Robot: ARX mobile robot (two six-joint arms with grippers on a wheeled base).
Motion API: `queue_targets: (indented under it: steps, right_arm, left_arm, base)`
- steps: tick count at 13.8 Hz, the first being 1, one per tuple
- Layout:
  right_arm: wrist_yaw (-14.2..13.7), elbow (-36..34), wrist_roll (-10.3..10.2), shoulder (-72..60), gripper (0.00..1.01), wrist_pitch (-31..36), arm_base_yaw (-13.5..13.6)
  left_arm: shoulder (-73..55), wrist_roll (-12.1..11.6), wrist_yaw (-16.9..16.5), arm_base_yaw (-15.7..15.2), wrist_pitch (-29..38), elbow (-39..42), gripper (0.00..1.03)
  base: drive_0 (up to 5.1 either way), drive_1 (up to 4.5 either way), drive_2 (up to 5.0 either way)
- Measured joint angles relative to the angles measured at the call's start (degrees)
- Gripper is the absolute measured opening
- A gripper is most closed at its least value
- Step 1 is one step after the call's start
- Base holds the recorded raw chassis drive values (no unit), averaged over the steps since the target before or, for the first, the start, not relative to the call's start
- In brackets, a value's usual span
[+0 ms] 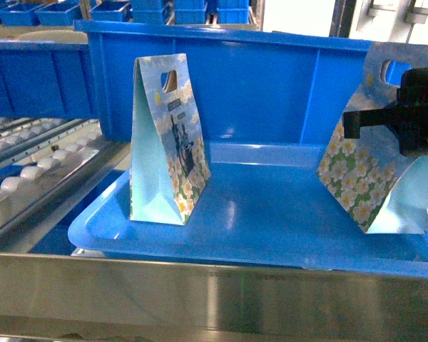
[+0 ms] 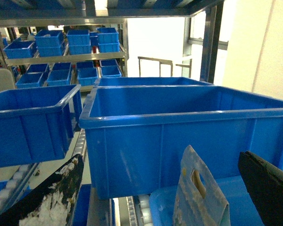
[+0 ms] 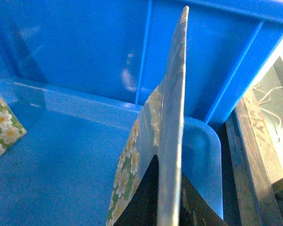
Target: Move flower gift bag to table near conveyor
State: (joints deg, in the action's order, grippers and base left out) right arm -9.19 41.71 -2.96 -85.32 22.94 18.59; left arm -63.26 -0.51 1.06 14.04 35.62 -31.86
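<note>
- The flower gift bag (image 1: 367,178) stands tilted at the 3 o'clock side of a shallow blue tray (image 1: 257,214), its lower edge resting on the tray floor and its flowered face turned toward the tray's middle.
- The right end effector (image 1: 406,114) is clenched on the upper part of this bag, near its handle cutout; in the right wrist view the bag's thin edge (image 3: 172,117) runs up between the dark fingers (image 3: 146,197) at 6 o'clock.
- A second gift bag (image 1: 167,142) stands upright at the tray's 9 o'clock side, well apart from the held one; a corner of it shows at 9 o'clock in the right wrist view.
- A large blue crate (image 1: 271,78) stands just behind the tray, at 12 o'clock.
- The conveyor (image 1: 36,164) with its pale rollers lies at 9 o'clock of the tray, and a steel rail (image 1: 214,292) crosses the near edge.
- The left end effector (image 2: 155,197) hangs released, its two dark fingers (image 2: 52,197) spread wide at the lower edge of the left wrist view, with the second bag's handle top between them.
- More blue crates sit on shelves (image 2: 61,59) farther back.
</note>
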Motion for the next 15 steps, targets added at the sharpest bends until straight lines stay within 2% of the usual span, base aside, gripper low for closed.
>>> queue_targets:
  steps: [2, 3, 6, 7, 10, 12, 14, 15]
  right_arm:
    - [0.02, -1.38, 0.72, 3.67, 0.02, 1.77, 0.55]
    - [0.28, -3.13, 2.03, 6.91, 0.02, 3.32, 0.55]
    - [1.57, -9.25, 4.33, 17.53, 0.02, 3.78, 0.09]
    - [2.21, -10.56, 4.55, 20.17, 0.02, 3.21, -0.09]
    - [3.69, -16.79, 7.39, 32.02, 0.02, 1.70, -0.66]
    - [4.24, -19.93, 8.59, 39.56, 0.02, -1.55, -0.94]
    - [4.72, -22.03, 8.11, 48.57, 0.02, -7.58, -2.64]
    - [4.28, -22.43, 7.58, 54.16, 0.02, -11.98, -2.38]
  left_arm:
    - [0.00, 0.00, 0.00, 0.00, 0.00, 0.00, 0.98]
    - [0.00, 0.00, 0.00, 0.00, 0.00, 0.00, 0.98]
    - [0.00, 0.00, 0.00, 0.00, 0.02, 0.00, 0.98]
    - [0.00, 0.00, 0.00, 0.00, -0.02, 0.00, 0.98]
    - [0.00, 0.00, 0.00, 0.00, 0.00, 0.00, 0.98]
    - [0.00, 0.00, 0.00, 0.00, 0.00, 0.00, 0.98]
    - [0.00, 0.00, 0.00, 0.00, 0.00, 0.00, 0.98]
    - [0.00, 0.00, 0.00, 0.00, 0.00, 0.00, 0.98]
  base:
    - [0.0, 0.00, 0.0]
    - [0.0, 0.00, 0.0]
    - [0.0, 0.00, 0.0]
    - [0.0, 0.00, 0.0]
    - [0.0, 0.00, 0.0]
    - [0.0, 0.00, 0.0]
    - [0.0, 0.00, 0.0]
    - [0.0, 0.00, 0.0]
